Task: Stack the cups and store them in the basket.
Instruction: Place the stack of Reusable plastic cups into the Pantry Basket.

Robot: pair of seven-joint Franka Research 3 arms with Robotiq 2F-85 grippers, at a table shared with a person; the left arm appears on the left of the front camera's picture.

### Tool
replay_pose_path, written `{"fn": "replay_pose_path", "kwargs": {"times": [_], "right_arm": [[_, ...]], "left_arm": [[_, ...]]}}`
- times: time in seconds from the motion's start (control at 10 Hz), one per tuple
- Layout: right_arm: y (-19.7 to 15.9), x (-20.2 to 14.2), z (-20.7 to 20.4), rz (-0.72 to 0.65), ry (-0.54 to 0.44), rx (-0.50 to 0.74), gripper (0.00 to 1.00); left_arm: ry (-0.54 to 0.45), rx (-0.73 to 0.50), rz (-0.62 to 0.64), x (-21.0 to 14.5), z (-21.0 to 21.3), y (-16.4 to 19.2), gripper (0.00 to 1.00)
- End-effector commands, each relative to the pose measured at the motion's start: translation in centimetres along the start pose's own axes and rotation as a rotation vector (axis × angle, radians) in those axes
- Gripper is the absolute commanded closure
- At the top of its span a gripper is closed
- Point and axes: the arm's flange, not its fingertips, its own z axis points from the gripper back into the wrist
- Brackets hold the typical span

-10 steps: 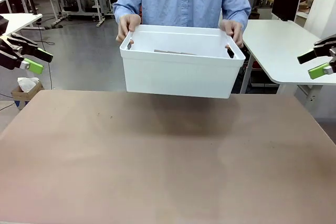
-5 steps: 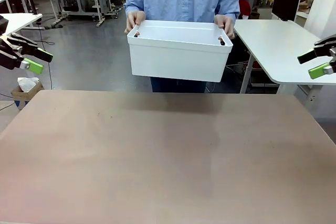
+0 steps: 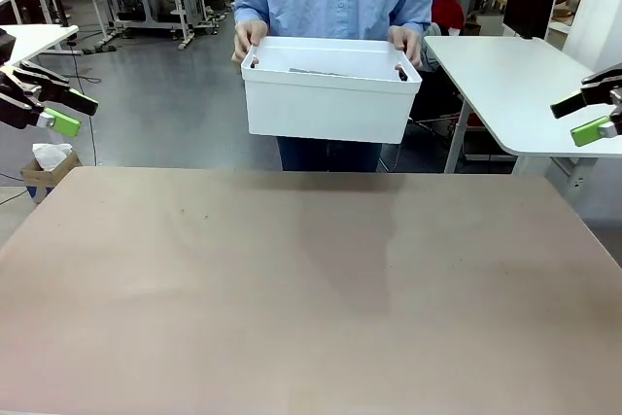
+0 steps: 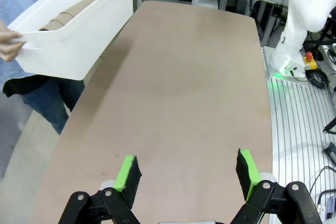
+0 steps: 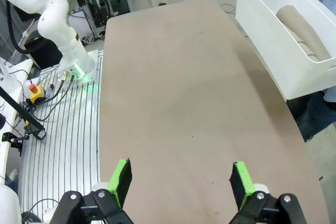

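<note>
Basket: you see the person's 2 hands holding the white basket (image 3: 328,104) in the air, past the far edge of the surface (image 3: 301,289), 1 hand (image 3: 249,38) at each short end.
Cups: you can see the tan cups (image 5: 304,27) lying on their sides inside the basket, pushed into each other as a stack. You see them from the left wrist camera too (image 4: 65,18).
Left claw: the left claw (image 4: 187,170) is spread wide with nothing between its green pads (image 4: 127,171). It hangs above the near end of the surface. From the front you see it (image 3: 68,112) out at the left side, off the surface.
Right claw: the right claw (image 5: 179,178) is spread wide too and holds nothing. It hangs over its own end of the surface. From the front it (image 3: 591,116) sits out at the right side.
Writing: you can read no words or labels on the basket, the cups or the claws.
</note>
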Motion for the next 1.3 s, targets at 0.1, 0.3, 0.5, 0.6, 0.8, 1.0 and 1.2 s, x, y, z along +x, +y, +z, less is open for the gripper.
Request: {"fn": "replay_pose_path", "kwargs": {"times": [0.1, 0.3, 0.5, 0.6, 0.8, 1.0, 1.2], "right_arm": [[-0.11, 0.17, 0.15, 0.004, -0.006, 0.002, 0.0], [-0.11, 0.17, 0.15, 0.004, -0.006, 0.002, 0.0], [-0.11, 0.17, 0.15, 0.004, -0.006, 0.002, 0.0], [-0.11, 0.17, 0.15, 0.004, -0.006, 0.002, 0.0], [-0.11, 0.17, 0.15, 0.004, -0.006, 0.002, 0.0], [-0.11, 0.17, 0.15, 0.004, -0.006, 0.002, 0.0], [-0.11, 0.17, 0.15, 0.004, -0.006, 0.002, 0.0]], "left_arm": [[-0.002, -0.004, 0.005, 0.13, -0.02, -0.03, 0.04], [-0.002, -0.004, 0.005, 0.13, -0.02, -0.03, 0.04], [-0.002, -0.004, 0.005, 0.13, -0.02, -0.03, 0.04], [-0.002, -0.004, 0.005, 0.13, -0.02, -0.03, 0.04], [-0.002, -0.004, 0.005, 0.13, -0.02, -0.03, 0.04], [-0.002, -0.004, 0.005, 0.13, -0.02, -0.03, 0.04], [-0.002, -0.004, 0.005, 0.13, -0.02, -0.03, 0.04]]}}
